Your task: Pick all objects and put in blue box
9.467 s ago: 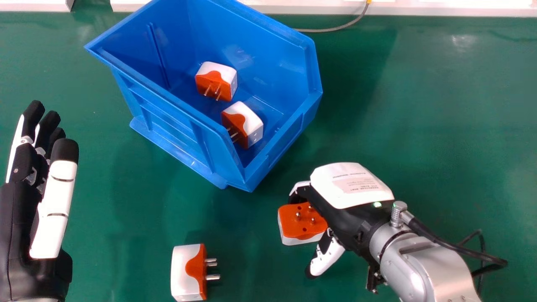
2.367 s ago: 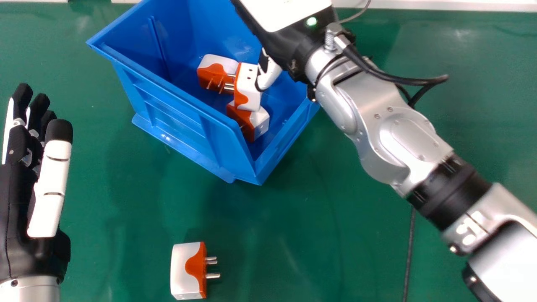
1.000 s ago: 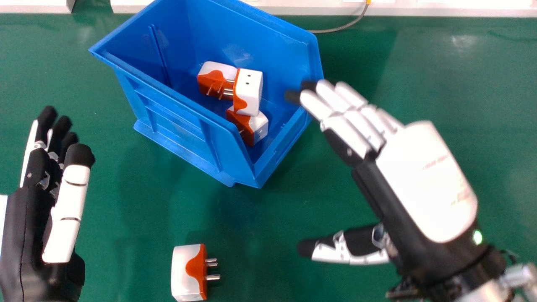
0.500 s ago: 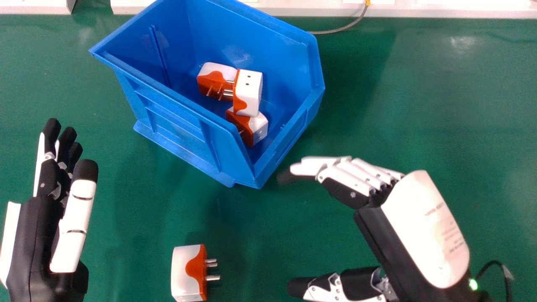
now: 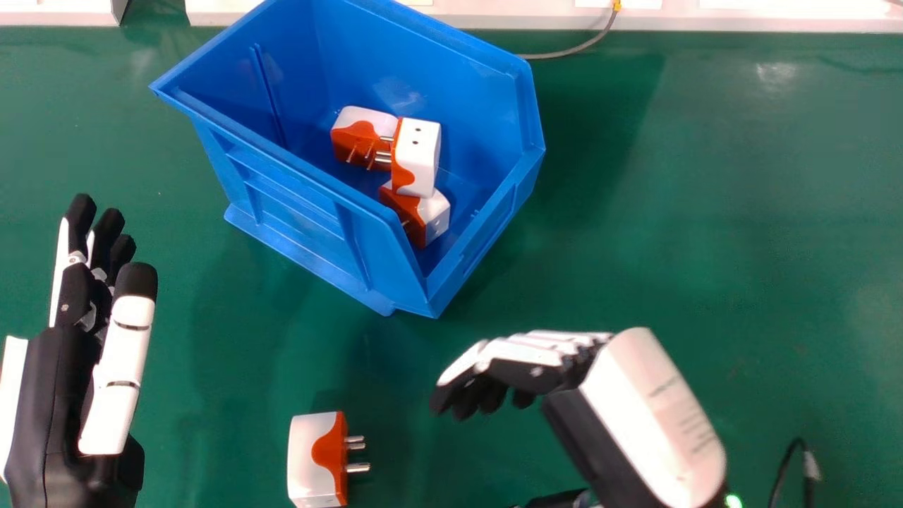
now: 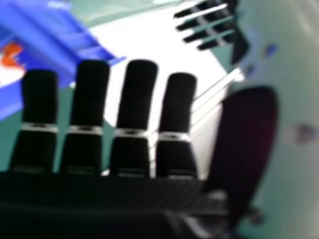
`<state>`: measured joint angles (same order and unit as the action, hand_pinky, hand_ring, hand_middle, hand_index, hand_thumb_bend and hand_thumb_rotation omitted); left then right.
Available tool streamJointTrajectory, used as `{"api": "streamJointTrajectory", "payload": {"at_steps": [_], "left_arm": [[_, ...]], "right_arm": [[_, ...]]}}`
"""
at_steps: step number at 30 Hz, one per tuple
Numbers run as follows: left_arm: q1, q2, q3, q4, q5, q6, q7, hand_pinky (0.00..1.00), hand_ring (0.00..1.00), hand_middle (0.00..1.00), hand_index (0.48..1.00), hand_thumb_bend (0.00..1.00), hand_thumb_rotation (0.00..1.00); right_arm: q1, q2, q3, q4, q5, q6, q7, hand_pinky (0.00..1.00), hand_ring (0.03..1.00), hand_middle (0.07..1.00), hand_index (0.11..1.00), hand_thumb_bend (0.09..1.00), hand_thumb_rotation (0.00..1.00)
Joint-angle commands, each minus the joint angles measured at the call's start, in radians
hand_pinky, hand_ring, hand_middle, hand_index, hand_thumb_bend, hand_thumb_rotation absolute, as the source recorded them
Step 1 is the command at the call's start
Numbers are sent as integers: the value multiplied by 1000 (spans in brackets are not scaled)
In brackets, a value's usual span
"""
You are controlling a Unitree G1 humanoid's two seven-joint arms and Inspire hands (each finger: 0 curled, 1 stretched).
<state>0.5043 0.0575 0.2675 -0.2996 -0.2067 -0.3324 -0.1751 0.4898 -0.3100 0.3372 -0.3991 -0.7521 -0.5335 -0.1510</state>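
Head view: a green counter (image 5: 705,212), with a white ledge (image 5: 494,19) at its far edge. Left of centre, far side, a blue box (image 5: 282,212) holds three clustered orange-and-white adapters (image 5: 417,159). Another adapter (image 5: 310,458) lies near, between my left robot hand (image 5: 42,395), fingers straight, and right robot hand (image 5: 649,416), fingers relaxed.

Right hand view: my right thumb stands apart from the fingers.

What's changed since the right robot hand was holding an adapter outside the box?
The right robot hand let go of that adapter, now in the blue box with the two others. It has since pulled back toward the robot, nearer the loose adapter. The loose adapter stayed put; the left robot hand is still open.
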Motion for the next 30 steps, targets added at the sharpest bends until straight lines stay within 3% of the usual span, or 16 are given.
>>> {"api": "streamJointTrajectory", "payload": {"at_steps": [1, 8, 13, 16, 20, 23, 30], "left_arm": [[-5, 13, 7, -14, -16, -9, -7, 973, 975, 978, 985, 539, 746], [-10, 17, 14, -14, -26, -1, -12, 965, 966, 971, 978, 534, 731], [-6, 17, 15, -20, -26, 3, -14, 964, 963, 967, 971, 540, 727], [0, 13, 14, -33, -19, 12, -7, 953, 958, 962, 965, 542, 719], [-3, 15, 17, -25, -32, 8, -15, 953, 958, 962, 965, 548, 717], [-3, 13, 19, -29, -29, 10, -11, 951, 958, 962, 966, 555, 713], [-5, 21, 22, -31, -33, 12, -19, 955, 961, 965, 974, 572, 704]], "right_arm": [[-17, 15, 29, 8, 22, 0, 22, 375, 456, 484, 503, 717, 92], [-33, 59, 104, 59, 59, 37, 76, 386, 476, 502, 516, 693, 131], [-34, 82, 145, 81, 49, 66, 84, 390, 483, 519, 538, 697, 164], [-44, 91, 166, 93, 51, 76, 89, 393, 490, 531, 552, 701, 170], [-51, 104, 184, 81, 47, 100, 94, 404, 511, 554, 569, 714, 168], [-57, 107, 188, 73, 41, 100, 83, 426, 548, 592, 598, 739, 173], [-52, 113, 196, 56, 39, 115, 85, 518, 671, 717, 700, 832, 183]]}}
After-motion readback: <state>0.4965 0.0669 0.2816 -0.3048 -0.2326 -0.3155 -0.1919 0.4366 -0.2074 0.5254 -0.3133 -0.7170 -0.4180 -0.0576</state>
